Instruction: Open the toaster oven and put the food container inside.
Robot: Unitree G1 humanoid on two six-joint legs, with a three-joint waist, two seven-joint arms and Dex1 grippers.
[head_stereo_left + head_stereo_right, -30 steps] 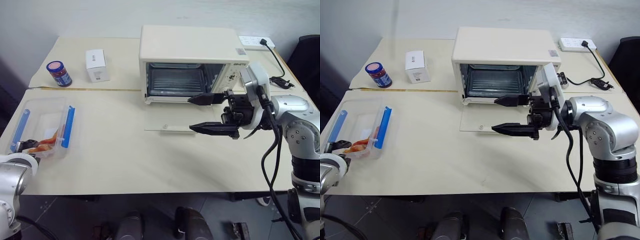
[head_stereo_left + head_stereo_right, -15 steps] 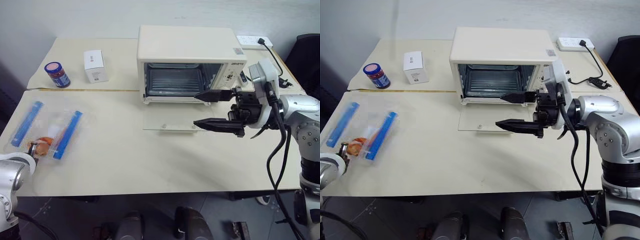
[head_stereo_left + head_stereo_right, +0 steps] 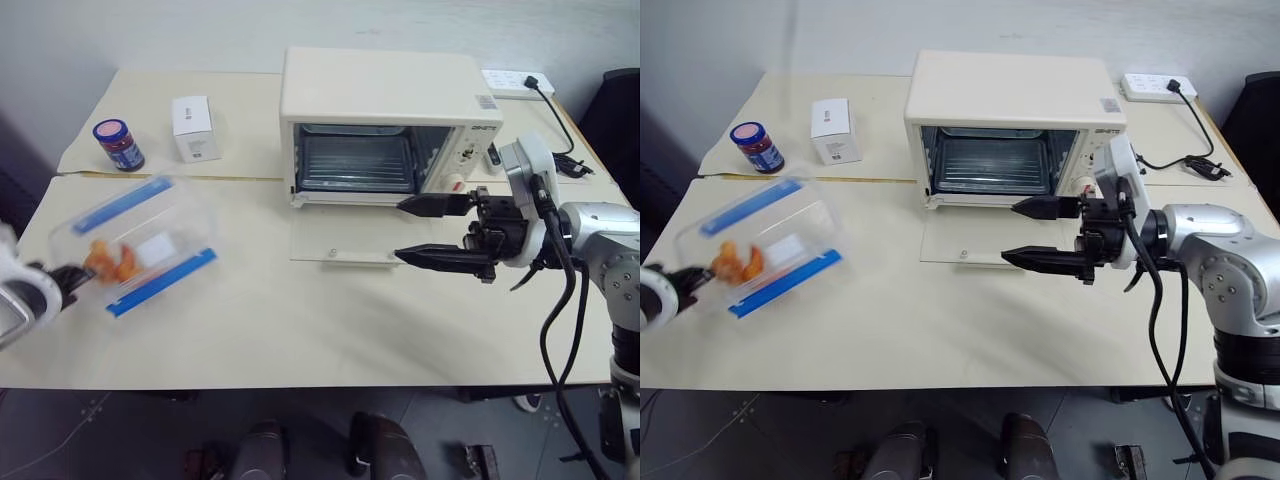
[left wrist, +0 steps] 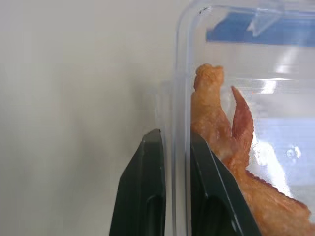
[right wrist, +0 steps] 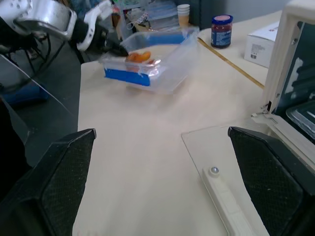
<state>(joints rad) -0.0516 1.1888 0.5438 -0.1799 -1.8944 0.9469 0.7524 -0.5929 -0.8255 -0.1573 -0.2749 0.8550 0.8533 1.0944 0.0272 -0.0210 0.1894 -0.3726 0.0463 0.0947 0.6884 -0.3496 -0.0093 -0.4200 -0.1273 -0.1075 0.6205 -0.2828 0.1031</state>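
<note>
A: Table (image 3: 300,320), then toaster oven (image 3: 385,120) at the back, door (image 3: 345,240) dropped flat.

B: Food container (image 3: 135,245) tilted off the surface at far left, rim pinched in left gripper (image 4: 172,162). Right gripper (image 3: 425,230) over door, 2 fingers spread wide, holding nothing.

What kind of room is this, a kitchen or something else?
Probably a lab or office staged as a kitchen. A toaster oven stands open on plain pushed-together tables, a power strip lies by the bare wall, and the right wrist view shows cluttered work gear beyond the table.
</note>
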